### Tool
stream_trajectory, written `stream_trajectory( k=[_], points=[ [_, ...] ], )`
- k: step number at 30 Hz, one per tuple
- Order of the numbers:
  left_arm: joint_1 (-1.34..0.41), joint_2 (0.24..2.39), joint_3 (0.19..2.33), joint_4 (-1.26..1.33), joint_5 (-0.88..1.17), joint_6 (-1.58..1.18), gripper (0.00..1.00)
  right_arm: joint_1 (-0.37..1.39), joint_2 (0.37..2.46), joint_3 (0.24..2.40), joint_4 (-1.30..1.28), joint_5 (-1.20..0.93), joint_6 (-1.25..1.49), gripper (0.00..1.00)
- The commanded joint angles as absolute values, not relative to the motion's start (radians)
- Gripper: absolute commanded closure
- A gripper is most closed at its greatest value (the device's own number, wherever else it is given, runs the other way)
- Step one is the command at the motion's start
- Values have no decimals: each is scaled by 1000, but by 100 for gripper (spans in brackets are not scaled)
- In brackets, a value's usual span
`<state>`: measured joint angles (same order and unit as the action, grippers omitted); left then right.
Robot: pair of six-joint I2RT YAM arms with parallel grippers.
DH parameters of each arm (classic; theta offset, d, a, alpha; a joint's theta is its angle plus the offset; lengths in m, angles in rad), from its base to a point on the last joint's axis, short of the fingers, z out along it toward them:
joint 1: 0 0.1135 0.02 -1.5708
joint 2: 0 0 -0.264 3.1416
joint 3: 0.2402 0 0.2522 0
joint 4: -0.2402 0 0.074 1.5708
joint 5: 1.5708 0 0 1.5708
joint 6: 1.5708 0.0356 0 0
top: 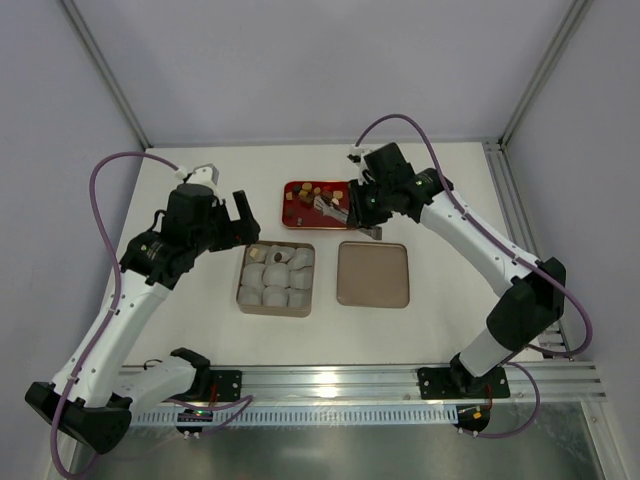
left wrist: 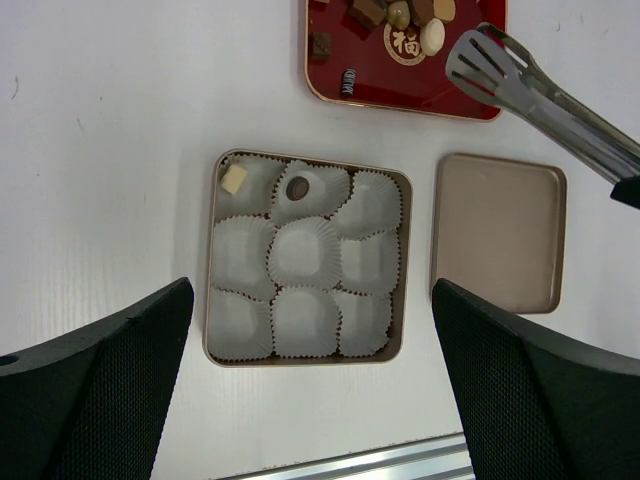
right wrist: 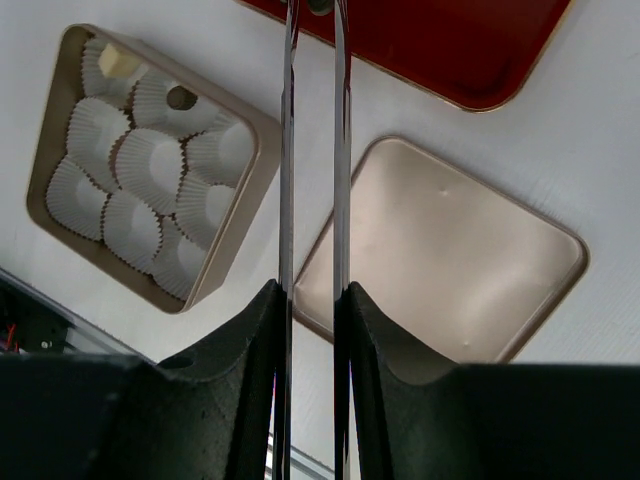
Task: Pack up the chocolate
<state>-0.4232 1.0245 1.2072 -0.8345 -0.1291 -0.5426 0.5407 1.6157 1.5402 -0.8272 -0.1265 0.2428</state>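
Two chocolates (left wrist: 298,187) sit in the tin (left wrist: 208,300), so the right gripper (right wrist: 312,310) pinches tongs (left wrist: 540,95) over the red tray (left wrist: 380,85) to get more, while the left gripper (top: 238,222) hangs wide open.

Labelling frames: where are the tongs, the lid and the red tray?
tongs (left wrist: 480,62), left wrist view, slotted tip.
lid (left wrist: 498,232), left wrist view, its centre.
red tray (left wrist: 390,88), left wrist view, bare floor.

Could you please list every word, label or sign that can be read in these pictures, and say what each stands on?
"福": a single character inside the gold emblem printed on the red tray, read in the left wrist view.
In the top view the same mark is too small to read.
No other text shows.
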Motion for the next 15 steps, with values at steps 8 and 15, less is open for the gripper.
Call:
stream_trajectory(
  k=[8, 15],
  points=[
    [-420, 1011, 1197, -793, -117, -548, 0, 762, 1519, 1470, -790, -48, 308, 70],
    [-420, 1002, 1193, -799, -121, -546, 0, 824, 1511, 1413, -788, -5, 327, 70]
  ],
)
